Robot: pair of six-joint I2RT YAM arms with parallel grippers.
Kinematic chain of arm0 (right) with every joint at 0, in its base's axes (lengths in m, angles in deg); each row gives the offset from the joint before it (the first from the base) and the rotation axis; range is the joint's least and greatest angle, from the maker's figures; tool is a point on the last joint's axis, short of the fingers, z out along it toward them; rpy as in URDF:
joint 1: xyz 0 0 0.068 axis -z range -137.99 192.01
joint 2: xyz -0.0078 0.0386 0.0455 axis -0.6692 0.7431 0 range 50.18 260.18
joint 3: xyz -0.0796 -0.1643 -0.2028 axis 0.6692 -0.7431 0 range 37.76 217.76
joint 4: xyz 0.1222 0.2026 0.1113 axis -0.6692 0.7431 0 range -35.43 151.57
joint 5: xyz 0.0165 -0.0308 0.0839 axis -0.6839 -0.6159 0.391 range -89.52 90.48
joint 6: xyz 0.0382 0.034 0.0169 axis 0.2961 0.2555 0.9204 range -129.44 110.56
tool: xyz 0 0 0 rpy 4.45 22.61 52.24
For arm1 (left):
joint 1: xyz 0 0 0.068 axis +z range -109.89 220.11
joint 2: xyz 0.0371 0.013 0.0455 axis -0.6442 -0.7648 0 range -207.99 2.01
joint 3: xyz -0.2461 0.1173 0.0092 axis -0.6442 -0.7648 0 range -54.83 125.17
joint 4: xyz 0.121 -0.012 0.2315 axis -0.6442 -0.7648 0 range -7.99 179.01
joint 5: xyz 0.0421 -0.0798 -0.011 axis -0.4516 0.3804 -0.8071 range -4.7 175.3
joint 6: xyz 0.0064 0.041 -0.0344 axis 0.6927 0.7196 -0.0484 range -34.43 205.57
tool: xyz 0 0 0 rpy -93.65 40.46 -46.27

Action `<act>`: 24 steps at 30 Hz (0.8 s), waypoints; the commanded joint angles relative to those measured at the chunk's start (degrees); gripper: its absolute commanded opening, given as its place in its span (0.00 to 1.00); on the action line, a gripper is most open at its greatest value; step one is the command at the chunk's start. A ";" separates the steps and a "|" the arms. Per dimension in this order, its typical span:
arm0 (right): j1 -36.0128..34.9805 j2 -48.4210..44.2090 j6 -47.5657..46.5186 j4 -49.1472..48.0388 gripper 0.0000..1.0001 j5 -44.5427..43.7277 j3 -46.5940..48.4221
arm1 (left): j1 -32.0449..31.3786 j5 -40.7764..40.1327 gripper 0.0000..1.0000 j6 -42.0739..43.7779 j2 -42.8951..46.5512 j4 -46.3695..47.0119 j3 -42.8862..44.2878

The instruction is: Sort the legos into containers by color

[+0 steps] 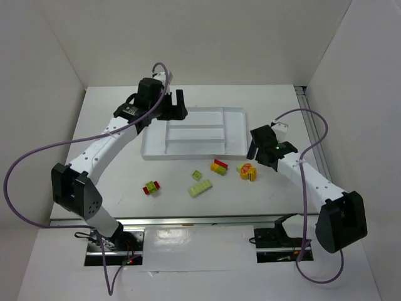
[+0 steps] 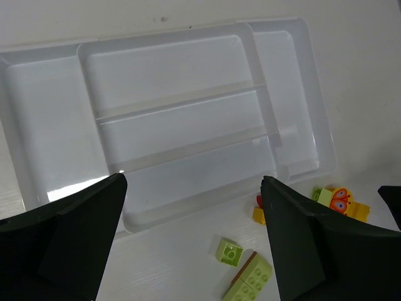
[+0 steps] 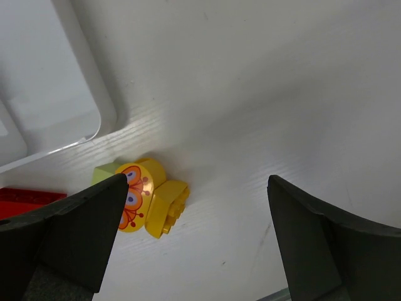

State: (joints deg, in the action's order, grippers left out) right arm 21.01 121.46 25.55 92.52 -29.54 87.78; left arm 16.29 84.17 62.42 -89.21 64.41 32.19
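Hovering wide open, the right gripper [image 3: 195, 182] had the yellow lego [image 3: 164, 212] under its gap, hugging one finger, while the left gripper [image 2: 194, 182] gaped over the tray [image 2: 182, 69].

1. White tray [image 1: 235, 132]: lying flat, long slots flanked by side sections.
2. Just beside its near edge: red-yellow stack [image 1: 219, 165]; yellow-green piece with printed orange face [image 1: 247, 171].
3. Nearer: small green brick [image 1: 197, 174]; long green brick [image 1: 200, 187]; mixed stack [image 1: 151, 187], leftmost.
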 commanded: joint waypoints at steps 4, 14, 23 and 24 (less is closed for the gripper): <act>-1.68 -6.07 -2.28 -2.01 0.99 0.57 -1.50 | -0.09 1.30 1.00 -1.28 0.52 -0.54 4.64; -5.10 -15.03 -8.78 -9.12 0.93 16.28 -7.56 | -1.66 -3.79 1.00 1.62 0.52 -1.76 5.34; -11.61 -11.53 -4.50 -10.36 0.93 16.14 -11.09 | -3.61 -5.03 1.00 2.77 -1.32 -2.91 7.11; -12.14 -10.65 -4.48 -9.66 0.95 15.26 -11.08 | -3.61 -5.03 1.00 2.77 -1.33 -2.91 7.72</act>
State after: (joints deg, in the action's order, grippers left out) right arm 9.91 108.89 19.27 83.23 -11.36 75.98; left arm 12.38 79.63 63.60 -89.67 61.48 37.42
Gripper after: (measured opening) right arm 0.938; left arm 0.995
